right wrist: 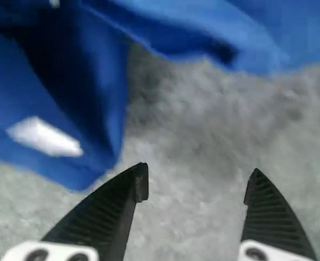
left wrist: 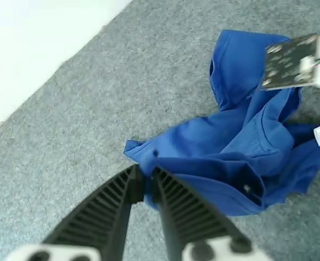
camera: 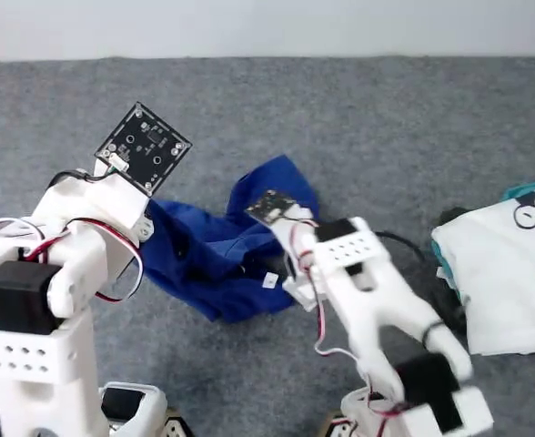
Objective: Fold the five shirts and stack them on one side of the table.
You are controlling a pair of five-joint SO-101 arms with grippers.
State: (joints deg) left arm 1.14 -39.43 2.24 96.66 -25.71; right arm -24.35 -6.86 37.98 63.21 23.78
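1. One blue shirt [camera: 222,264]: crumpled, unfolded, middle of tabletop [camera: 386,118].
2. Left gripper [left wrist: 146,182]: clenched on its edge.
3. Right gripper [right wrist: 198,185]: released, just beside it.
4. Folded stack [camera: 486,309]: white shirt [camera: 513,255] topmost, at tabletop's side; count unclear.
5. Progress: seemingly partway; blue shirt awaits folding, stacking.

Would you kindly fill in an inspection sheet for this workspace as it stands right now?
Surface: grey carpet covering the table.
Job's things: blue shirt crumpled mid-table, unfolded; white shirt with a printed figure tops a pile at the right edge, a teal layer showing beneath it.
Clutter: nothing seen.
Grippers: left gripper shut on an edge of the blue shirt; right gripper open over bare carpet beside the blue shirt.
Cables: red and white wires looped on both arms; black cable arching along the right arm.
Surroundings: white wall along the far edge.
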